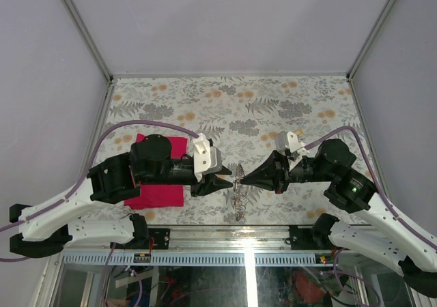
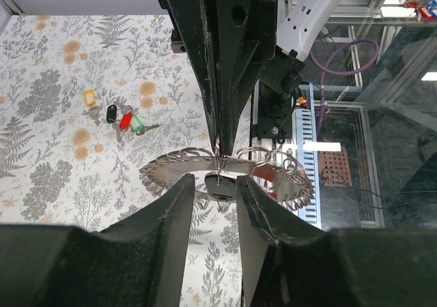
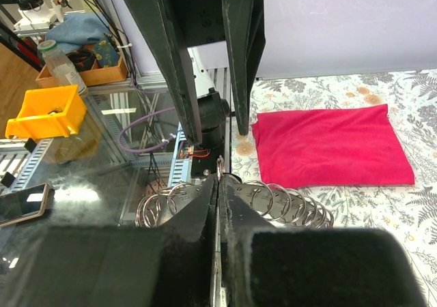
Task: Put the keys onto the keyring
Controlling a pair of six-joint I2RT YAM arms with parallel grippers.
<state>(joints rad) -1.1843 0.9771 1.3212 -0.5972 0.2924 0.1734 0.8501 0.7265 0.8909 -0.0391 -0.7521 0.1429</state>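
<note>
The keyring (image 1: 239, 196), a silvery band lined with many wire loops, hangs between my two grippers above the table's near edge. My right gripper (image 1: 247, 179) is shut on a thin ring of it, as the right wrist view (image 3: 218, 179) shows, with loops (image 3: 290, 201) fanning to both sides. My left gripper (image 2: 215, 182) is open, its fingertips on either side of a dark oval piece (image 2: 222, 185) that hangs at the band (image 2: 174, 167). Loose keys (image 2: 121, 116) with yellow, black, red and green heads lie on the table.
A magenta cloth (image 1: 160, 177) lies on the floral table under my left arm and also shows in the right wrist view (image 3: 331, 147). The table's near edge with a metal rail (image 1: 225, 242) runs just below the grippers. A yellow bin (image 3: 44, 112) stands off the table.
</note>
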